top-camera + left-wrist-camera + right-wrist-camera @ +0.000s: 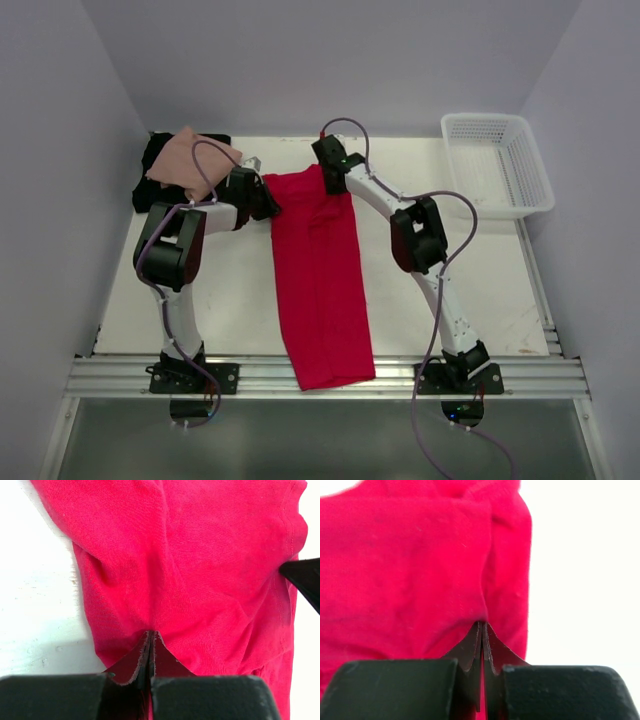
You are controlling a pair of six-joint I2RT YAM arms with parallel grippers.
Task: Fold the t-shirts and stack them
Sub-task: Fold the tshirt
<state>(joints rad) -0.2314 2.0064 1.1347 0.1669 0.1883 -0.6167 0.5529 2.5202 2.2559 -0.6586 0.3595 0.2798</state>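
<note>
While the red t-shirt lies folded lengthwise down the middle of the frame on the worktop, the left gripper and right gripper each pinch its upper end; thin bites could slip, or uneven lifting could skew the fold.

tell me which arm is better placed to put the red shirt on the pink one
Probably left: the left gripper pinches the red shirt at the corner beside the pink shirt; the right gripper holds the farther corner.
</note>
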